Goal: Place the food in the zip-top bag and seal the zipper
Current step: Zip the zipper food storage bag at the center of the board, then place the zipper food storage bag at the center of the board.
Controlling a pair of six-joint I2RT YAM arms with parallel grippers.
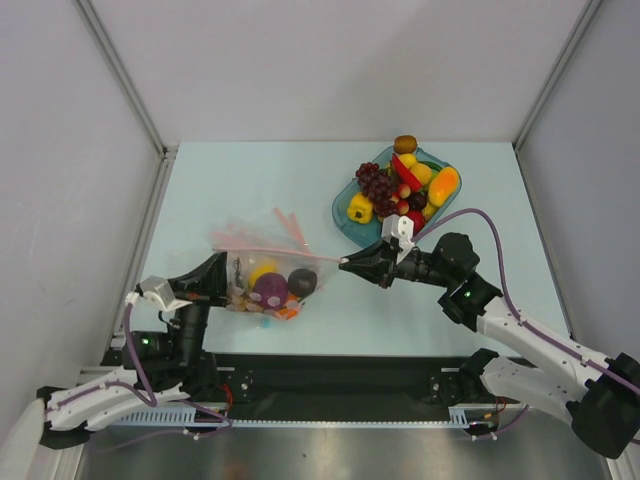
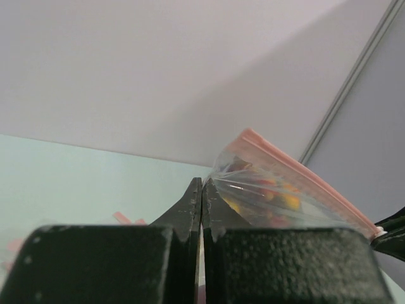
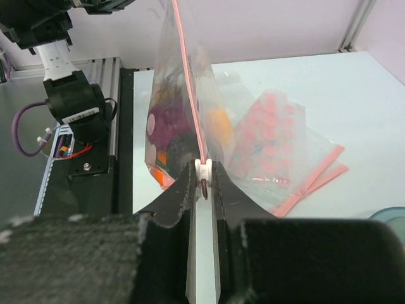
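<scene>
Right pincer (image 3: 202, 180) pinches, apparently, the white slider (image 3: 203, 168) on the zipper (image 3: 190, 95); left pincer (image 2: 201, 193) clamps the zip-top bag (image 2: 266, 190) corner. Risk: corner slips under pull, leaving seal incomplete.

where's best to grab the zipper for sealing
the white tab at the right end of the zipper, pinched from the right side, as the right gripper does: the strip runs taut and straight to the bag corner the left gripper holds

Clear zip-top bag (image 1: 240, 270), pale-pink zipper (image 1: 290, 252), translucent teal tray (image 1: 340, 215).
</scene>
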